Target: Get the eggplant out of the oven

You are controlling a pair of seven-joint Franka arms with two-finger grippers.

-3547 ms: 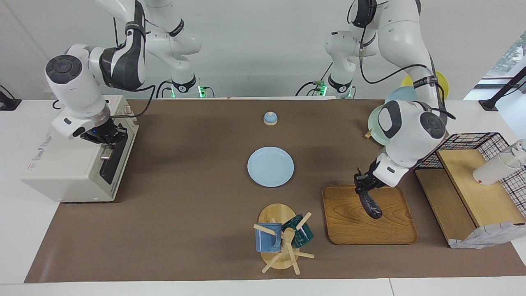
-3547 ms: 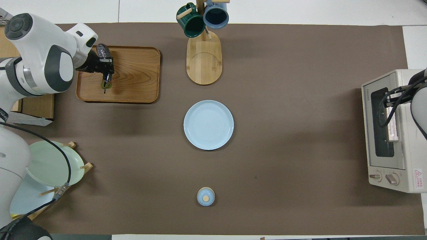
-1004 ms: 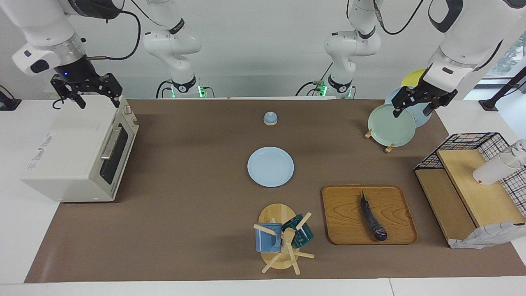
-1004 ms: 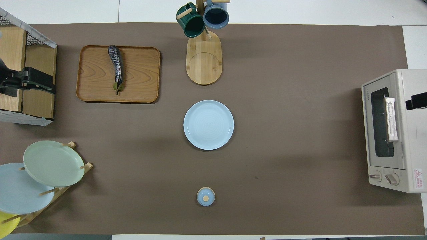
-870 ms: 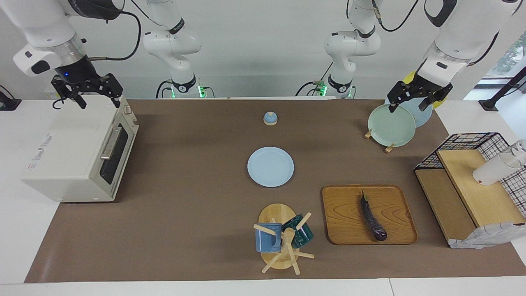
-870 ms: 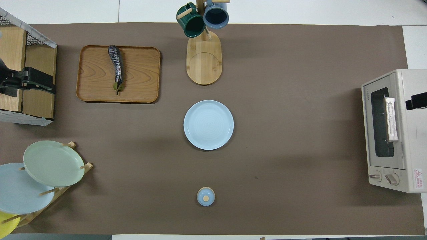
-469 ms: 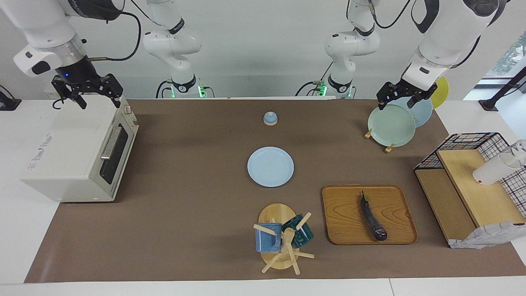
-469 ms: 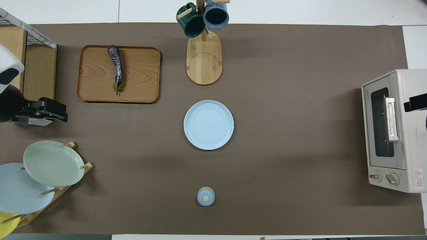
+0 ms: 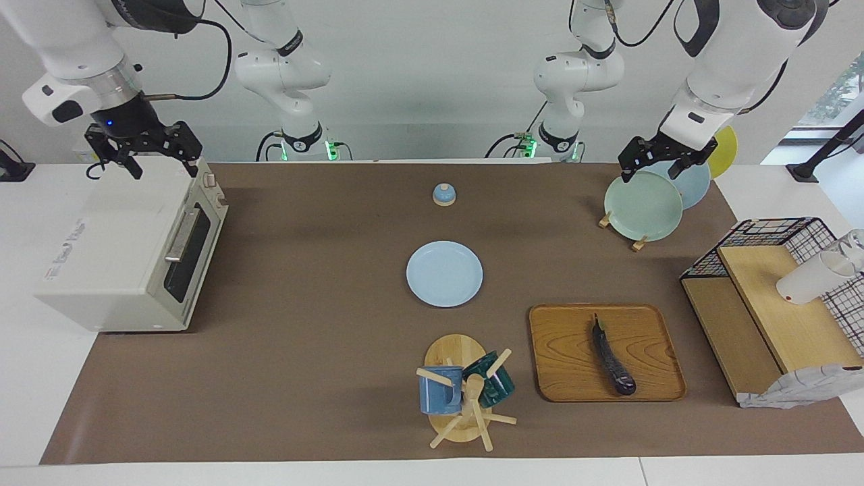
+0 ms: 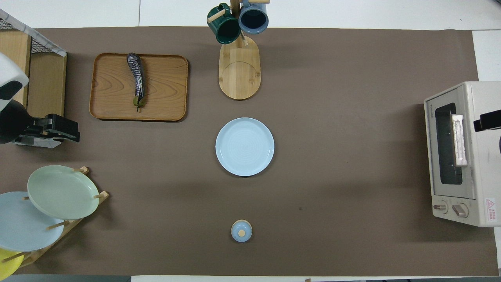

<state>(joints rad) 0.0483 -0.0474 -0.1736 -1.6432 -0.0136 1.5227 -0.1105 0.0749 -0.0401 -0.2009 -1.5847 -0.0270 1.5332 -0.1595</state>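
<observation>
Facing view. The eggplant (image 9: 612, 360), slender, curved and glossy purple-black, lies flat on the wooden tray (image 9: 567, 378), its thin stem end toward the robots; it is free of any grip and well apart from both grippers. That placement suggests the removal is done. The left gripper (image 9: 660, 159) hangs over the green plate (image 9: 641, 206) in the plate rack, fingers spread and empty, a raised pose that reads as parked. The right gripper (image 9: 143, 150) hangs over the top of the oven (image 9: 101, 250), likewise spread wide with nothing between its fingers. The oven is a boxy off-white case with a dark glass door, shut, and a metal bar handle.

Overhead view. The eggplant (image 10: 136, 79) shows a wrinkled sheen against the tray (image 10: 164, 90), whose grain is smooth and corners rounded. Only part of the left gripper (image 10: 58, 128) shows, beside the tray. Below it stands the matte green plate (image 10: 62, 192). The oven (image 10: 462, 152) sits under a dark edge of the right arm.
</observation>
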